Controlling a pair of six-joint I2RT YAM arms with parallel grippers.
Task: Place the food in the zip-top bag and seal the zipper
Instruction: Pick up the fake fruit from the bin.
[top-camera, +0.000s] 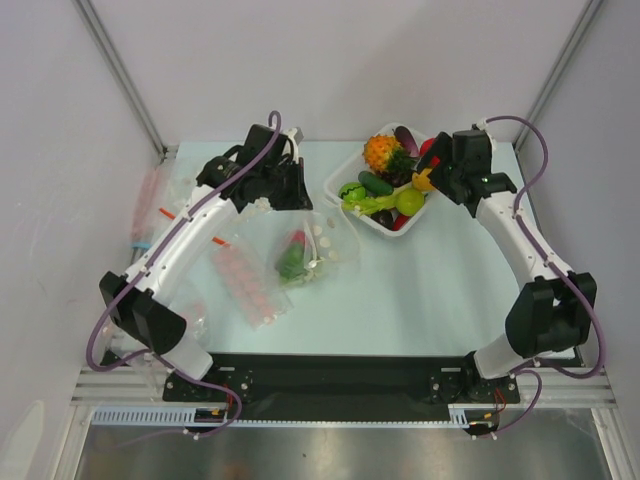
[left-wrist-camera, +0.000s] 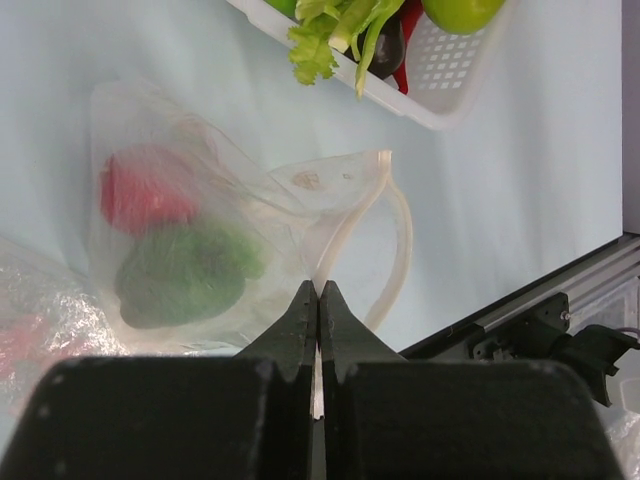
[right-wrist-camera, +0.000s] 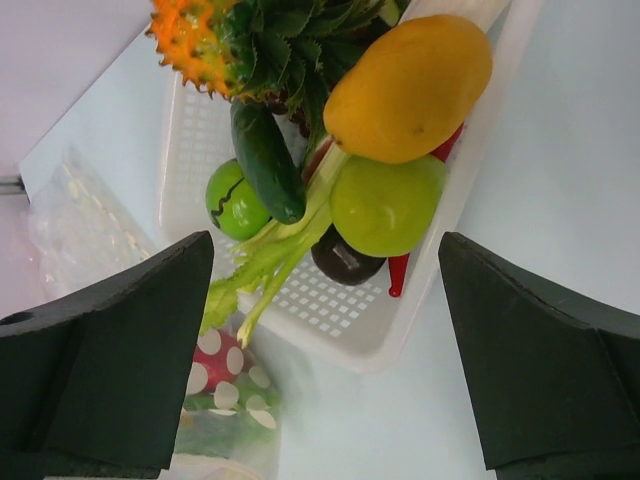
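The clear zip-top bag (top-camera: 318, 250) lies at the table's middle with a red piece (left-wrist-camera: 140, 190) and a dark green piece (left-wrist-camera: 185, 275) inside. White dots show on it in the right wrist view (right-wrist-camera: 215, 385). My left gripper (left-wrist-camera: 318, 292) is shut on its zipper strip (left-wrist-camera: 402, 235), which loops open at the mouth. The rest of the food, among it a yellow mango (right-wrist-camera: 410, 85), a green apple (right-wrist-camera: 385, 205), a cucumber (right-wrist-camera: 265, 155) and celery (right-wrist-camera: 265, 260), lies in the white tray (right-wrist-camera: 330, 315). My right gripper (right-wrist-camera: 325, 240) is open and empty above the tray's right side.
A flat packet with pink-red blobs (top-camera: 250, 282) lies left of the bag. More clear packets and a thin red strip (top-camera: 165, 212) lie at the far left under my left arm. The tray (top-camera: 372, 222) stands at the back middle, near the bag's mouth side.
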